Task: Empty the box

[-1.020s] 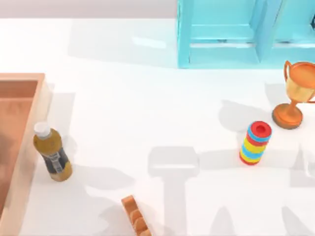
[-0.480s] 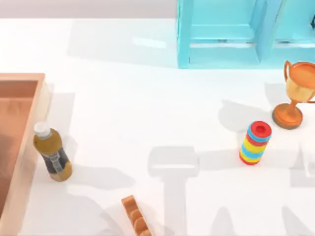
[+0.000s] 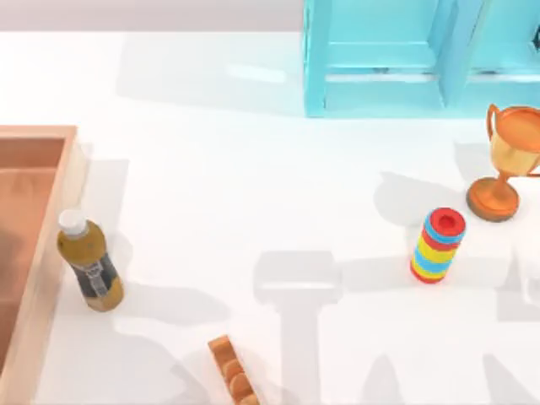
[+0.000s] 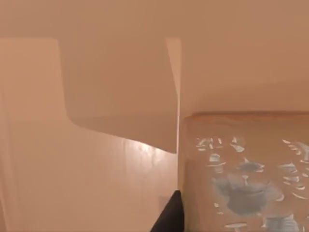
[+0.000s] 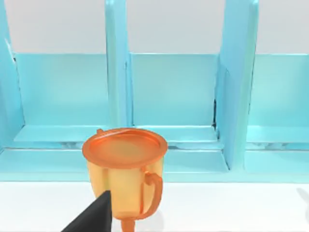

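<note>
Box (image 3: 38, 211) at the table's far left edge, long axis running near-to-far, bottle (image 3: 89, 268) upright just outside its right wall. Left wrist view looks down into the box interior (image 4: 96, 159), a patterned tan block (image 4: 246, 179) close below; left arm clearly nearer, fingers' state can't tell. Bread (image 3: 232, 371) near centre-front. Ring stack (image 3: 438, 245), trophy (image 3: 506, 160), cabinet (image 3: 405, 59) at right; right gripper faces the trophy (image 5: 124, 169), can't tell its opening.

The box (image 3: 38, 253) runs off the top view's left edge; the cabinet (image 3: 380, 59) and trophy (image 3: 506, 164) are cropped too.
</note>
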You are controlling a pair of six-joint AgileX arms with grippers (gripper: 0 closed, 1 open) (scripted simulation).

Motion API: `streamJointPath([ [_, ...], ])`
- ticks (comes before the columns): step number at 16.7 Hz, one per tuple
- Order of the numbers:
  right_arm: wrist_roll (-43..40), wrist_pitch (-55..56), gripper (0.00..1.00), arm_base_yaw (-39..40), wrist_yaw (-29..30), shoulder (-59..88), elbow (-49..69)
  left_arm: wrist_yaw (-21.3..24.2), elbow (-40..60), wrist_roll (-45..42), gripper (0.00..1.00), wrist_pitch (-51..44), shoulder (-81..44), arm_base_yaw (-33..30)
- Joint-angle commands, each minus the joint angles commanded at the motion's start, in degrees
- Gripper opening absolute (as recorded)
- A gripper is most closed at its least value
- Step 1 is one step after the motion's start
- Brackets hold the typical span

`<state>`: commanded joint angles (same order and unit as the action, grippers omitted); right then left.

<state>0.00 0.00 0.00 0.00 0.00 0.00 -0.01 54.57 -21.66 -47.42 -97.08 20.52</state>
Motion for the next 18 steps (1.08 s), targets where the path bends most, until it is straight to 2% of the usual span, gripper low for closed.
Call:
streamJointPath([
  [4, 0.0, 0.0, 1.00, 0.0, 0.0, 0.0, 0.0, 0.0, 0.0, 0.0, 0.02, 0.0, 0.0, 0.0],
  [5, 0.0, 0.0, 1.00, 0.0, 0.0, 0.0, 0.0, 0.0, 0.0, 0.0, 0.00, 0.0, 0.0, 0.0],
  [14, 0.0, 0.0, 1.00, 0.0, 0.0, 0.0, 0.0, 0.0, 0.1, -0.1, 0.00, -0.2, 0.1, -0.1],
  [18, 0.0, 0.0, 1.00, 0.0, 0.0, 0.0, 0.0, 0.0, 6.0, -0.2, 0.00, -6.7, 1.4, -0.2],
])
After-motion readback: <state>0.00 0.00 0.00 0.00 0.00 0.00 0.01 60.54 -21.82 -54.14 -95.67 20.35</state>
